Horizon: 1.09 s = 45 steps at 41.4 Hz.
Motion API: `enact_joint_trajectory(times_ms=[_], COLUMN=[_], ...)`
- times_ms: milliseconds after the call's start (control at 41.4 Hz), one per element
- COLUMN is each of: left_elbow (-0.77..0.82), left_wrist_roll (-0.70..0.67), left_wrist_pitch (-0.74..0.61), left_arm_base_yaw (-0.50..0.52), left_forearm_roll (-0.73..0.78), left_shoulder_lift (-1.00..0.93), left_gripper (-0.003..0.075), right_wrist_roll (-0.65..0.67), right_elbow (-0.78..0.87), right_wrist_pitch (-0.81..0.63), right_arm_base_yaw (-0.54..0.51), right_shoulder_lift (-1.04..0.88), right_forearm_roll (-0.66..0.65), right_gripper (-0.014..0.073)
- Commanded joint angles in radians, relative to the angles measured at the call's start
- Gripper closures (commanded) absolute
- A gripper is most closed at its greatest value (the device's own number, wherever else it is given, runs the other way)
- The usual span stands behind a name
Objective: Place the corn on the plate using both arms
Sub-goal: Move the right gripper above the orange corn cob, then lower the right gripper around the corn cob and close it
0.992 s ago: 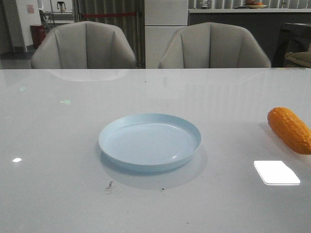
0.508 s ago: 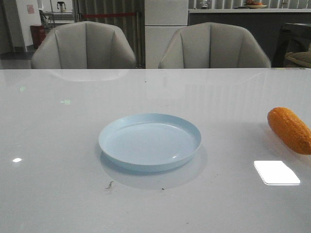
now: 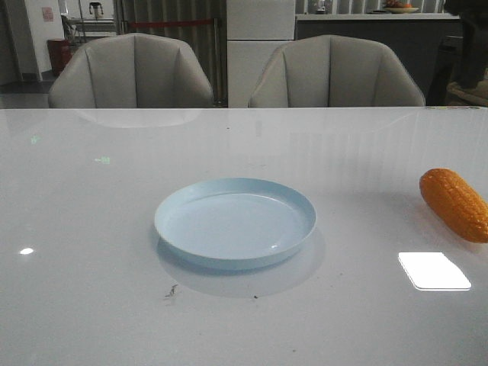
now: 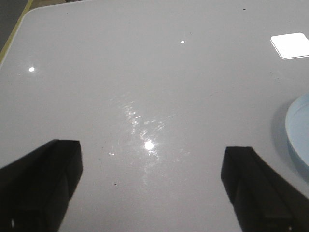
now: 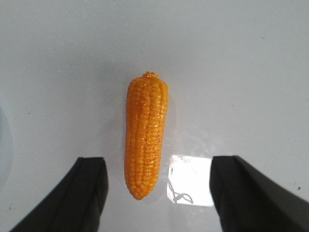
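The orange corn (image 3: 454,203) lies flat on the white table at the far right. The pale blue plate (image 3: 235,221) sits empty at the table's middle. In the right wrist view the corn (image 5: 145,135) lies lengthwise, its tapered tip reaching between the spread fingers of my right gripper (image 5: 157,166), which is open and above it, not touching. My left gripper (image 4: 152,154) is open and empty over bare table, with the plate's rim (image 4: 295,134) at the view's edge. Part of my right gripper shows in the front view.
Two grey chairs (image 3: 133,72) stand behind the table's far edge. A bright square light reflection (image 3: 433,271) lies on the table just in front of the corn. The table's left edge (image 4: 14,36) shows in the left wrist view.
The corn and the plate have not moved. A dark shape has come into the top right corner of the front view.
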Motion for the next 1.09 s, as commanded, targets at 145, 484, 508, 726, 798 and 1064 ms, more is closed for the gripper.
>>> enact_joint_trajectory(times_ms=[145, 484, 508, 726, 798, 1064], left_elbow=[-0.028, -0.028, -0.028, -0.028, -0.028, -0.028], left_wrist_roll=[0.001, 0.001, 0.001, 0.001, 0.001, 0.001], left_wrist_pitch=[-0.082, -0.082, -0.082, -0.082, -0.082, -0.082], left_arm_base_yaw=[0.001, 0.001, 0.001, 0.001, 0.001, 0.001], left_forearm_roll=[-0.006, -0.006, -0.006, -0.006, -0.006, -0.006], left_shoulder_lift=[-0.011, -0.011, -0.011, -0.011, -0.011, -0.011], left_gripper=[0.0088, 0.0088, 0.0088, 0.0088, 0.0088, 0.0088], right_wrist_roll=[-0.015, -0.015, -0.015, -0.017, -0.018, -0.018], right_elbow=[-0.056, -0.056, -0.056, -0.056, -0.056, -0.056], right_wrist_pitch=[0.055, -0.003, -0.007, -0.01, -0.02, -0.042], right_arm_base_yaw=[-0.007, -0.002, -0.002, -0.002, -0.002, -0.002], right_shoulder_lift=[0.103, 0.184, 0.19, 0.235, 0.245, 0.277], right_forearm_roll=[0.016, 0.13, 0.13, 0.129, 0.129, 0.124], right_gripper=[0.0042, 0.0042, 0.0042, 0.0042, 0.0042, 0.0042])
